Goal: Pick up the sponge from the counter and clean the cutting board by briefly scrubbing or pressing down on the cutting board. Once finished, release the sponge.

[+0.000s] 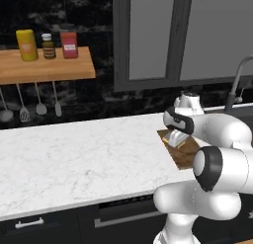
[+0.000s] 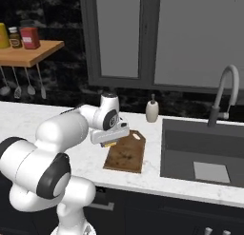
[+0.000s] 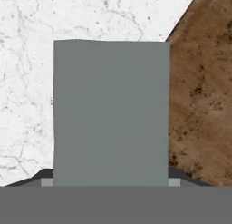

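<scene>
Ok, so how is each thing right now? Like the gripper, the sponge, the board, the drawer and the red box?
Gripper: closed on sponge
Sponge: held, grey side toward the hand
Cutting board: lying flat
Drawer: shut
Red box: upright

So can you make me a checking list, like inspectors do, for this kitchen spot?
Surface: white marble counter with grey veins.
Job's things: grey-topped sponge by the edge of the brown cutting board; whether they touch, I can't tell.
Clutter: pale dispenser behind the board.
Gripper: the gripper is closed on the sponge.
Cables: nothing seen.
Surroundings: dark sink right of the board; wooden shelf with three containers, utensils hanging below.
</scene>
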